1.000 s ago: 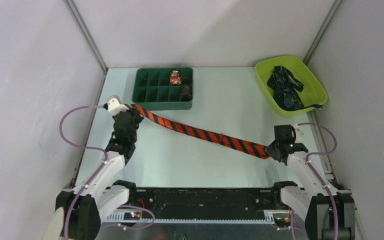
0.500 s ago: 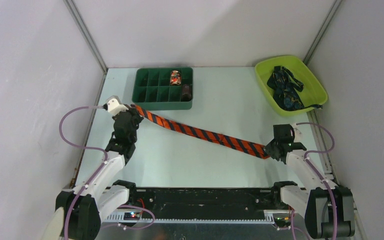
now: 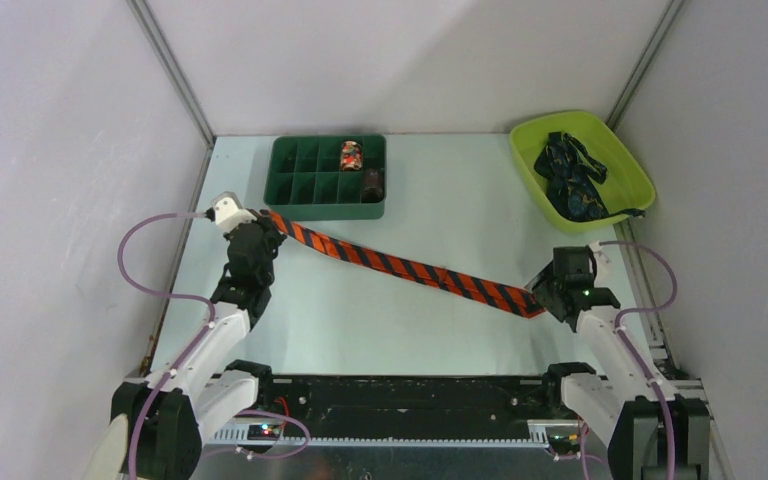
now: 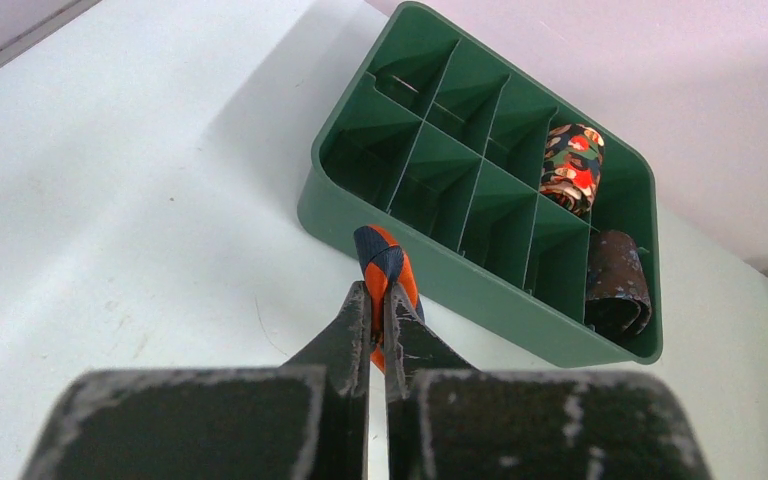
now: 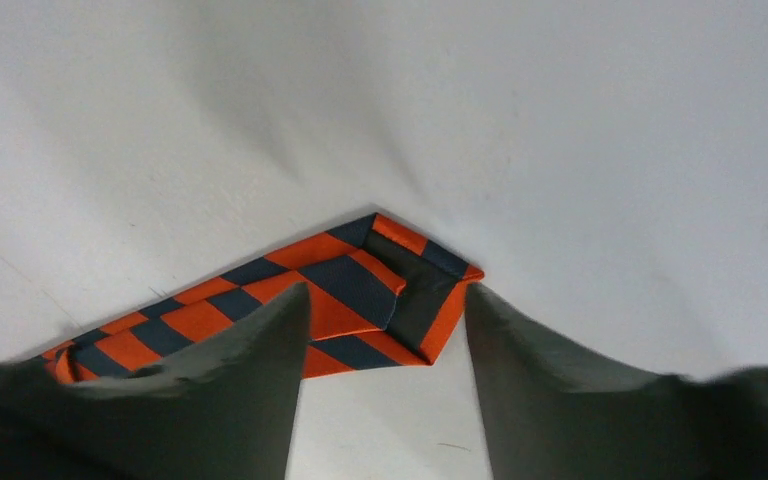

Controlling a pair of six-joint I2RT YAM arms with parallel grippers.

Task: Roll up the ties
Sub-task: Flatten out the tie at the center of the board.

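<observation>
– Tension explains your layout: the striped tie [image 3: 410, 268] lay stretched diagonally across the table [image 3: 440, 200], and your left gripper [image 4: 378, 300] was clamped tight on one end, just beside the green divider tray [image 4: 480, 300].
– Agreed. Your right gripper [image 5: 385, 330] stood parted astride the pointed end, which lay flat and ungripped. You probably anchored one end so the other could start the roll.

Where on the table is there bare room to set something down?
Bare table between the organizer and the bin, and the near patch between the tie and the arm bases. Crowded: the tie's diagonal, with the left gripper and right gripper at its ends.
</observation>
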